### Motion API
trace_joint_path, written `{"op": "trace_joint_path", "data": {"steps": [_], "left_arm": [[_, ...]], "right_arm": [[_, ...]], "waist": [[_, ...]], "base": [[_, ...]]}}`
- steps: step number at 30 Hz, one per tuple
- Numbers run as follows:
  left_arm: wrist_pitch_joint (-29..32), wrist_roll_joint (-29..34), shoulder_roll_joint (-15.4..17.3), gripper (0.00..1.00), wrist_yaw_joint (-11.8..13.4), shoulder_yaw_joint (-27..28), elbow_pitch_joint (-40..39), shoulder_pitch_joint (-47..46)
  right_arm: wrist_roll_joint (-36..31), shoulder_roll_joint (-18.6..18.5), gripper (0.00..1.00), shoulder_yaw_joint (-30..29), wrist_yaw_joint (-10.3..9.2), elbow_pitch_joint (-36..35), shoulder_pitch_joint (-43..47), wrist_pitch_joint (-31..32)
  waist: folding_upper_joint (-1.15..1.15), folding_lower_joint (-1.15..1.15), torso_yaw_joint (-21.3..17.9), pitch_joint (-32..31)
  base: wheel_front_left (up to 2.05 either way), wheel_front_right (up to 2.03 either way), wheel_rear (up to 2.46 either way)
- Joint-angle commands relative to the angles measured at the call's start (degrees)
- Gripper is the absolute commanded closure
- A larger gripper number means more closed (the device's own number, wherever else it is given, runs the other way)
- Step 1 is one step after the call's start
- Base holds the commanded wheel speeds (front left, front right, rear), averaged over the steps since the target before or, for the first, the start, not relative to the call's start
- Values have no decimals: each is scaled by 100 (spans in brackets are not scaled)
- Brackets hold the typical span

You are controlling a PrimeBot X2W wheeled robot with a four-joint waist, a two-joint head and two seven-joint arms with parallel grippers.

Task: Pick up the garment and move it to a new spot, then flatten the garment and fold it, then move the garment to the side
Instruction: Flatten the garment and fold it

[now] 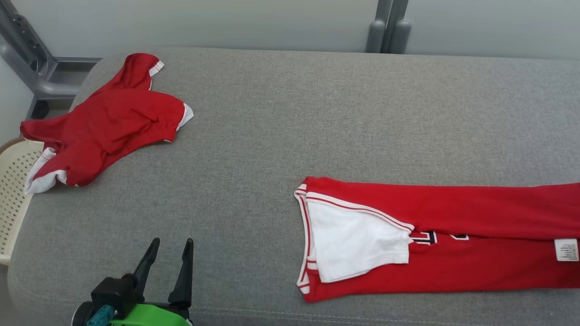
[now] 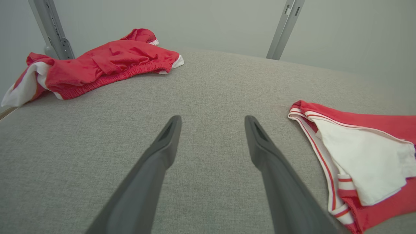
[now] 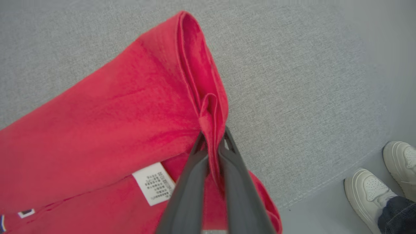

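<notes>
The red jersey (image 1: 453,235) is laid lengthwise on the right half of the grey fabric-covered counter (image 1: 290,113), doubled over along its length, with a white panel turned out at the end nearer the middle and a care label (image 3: 156,183) exposed near the other end. In the right wrist view the right end effector (image 3: 213,139) is seen closed on a narrow ridge of red cloth at that far end, close to the counter's corner. How many layers are caught between the fingers cannot be told. The left end effector (image 1: 172,242) is held with its fingers apart and empty above bare fabric, well apart from the jersey. Several risks can be judged from this. If only the top layer is pinched, the fold would be peeled open by a lift. A grip this thin could also be lost under the drag of the cloth. With one end held and the other left free, the white panel is likely to be bunched or turned over as the jersey is pulled. The held end lies near the corner, so slack cloth could be spilled over the edge, where a person's white shoes (image 3: 367,191) are seen on the floor. The red shorts (image 1: 108,122) at the far left could be mistaken for the target.
</notes>
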Motion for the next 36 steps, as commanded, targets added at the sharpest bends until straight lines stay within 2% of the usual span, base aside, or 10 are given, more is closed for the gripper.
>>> {"op": "trace_joint_path", "data": {"steps": [1, 6, 10, 16, 23, 29, 36], "left_arm": [[-20, 17, 14, 0, -16, 0, -13, 37], [-20, 12, -12, 0, -17, -19, 32, 87], [-20, 8, -30, 0, -19, -45, 83, 137], [-20, -31, -70, 0, -13, -40, 99, 242], [-20, -44, -37, 0, 7, -37, 75, 277], [-19, -47, -48, 0, 4, -108, 115, 207], [-16, -92, -36, 0, -5, -183, 156, 161]], "right_arm": [[-2, -75, 100, -70, -10, -74, 78, 19], [-44, -160, 100, -208, -10, -272, 162, 127], [126, -63, 100, 73, -10, -384, 273, 285], [574, 96, 100, 953, -10, -678, 577, 692], [1079, 252, 100, 2039, -7, -749, 574, 865], [1453, 317, 100, 2886, -7, -350, 230, 896], [2210, 318, 100, 3921, -6, 443, -190, 771]], "waist": [[0, 0, -7, -11], [0, 0, -31, -101], [0, 0, -38, -229], [0, 0, -46, -440], [0, 0, -5, -600], [0, 0, 123, -668], [0, 0, 366, -716]], "base": [[0, 0, 0], [0, 0, 0], [0, 0, 0], [0, 0, 0], [0, 0, 0], [0, 0, 0], [0, 0, 0]]}}
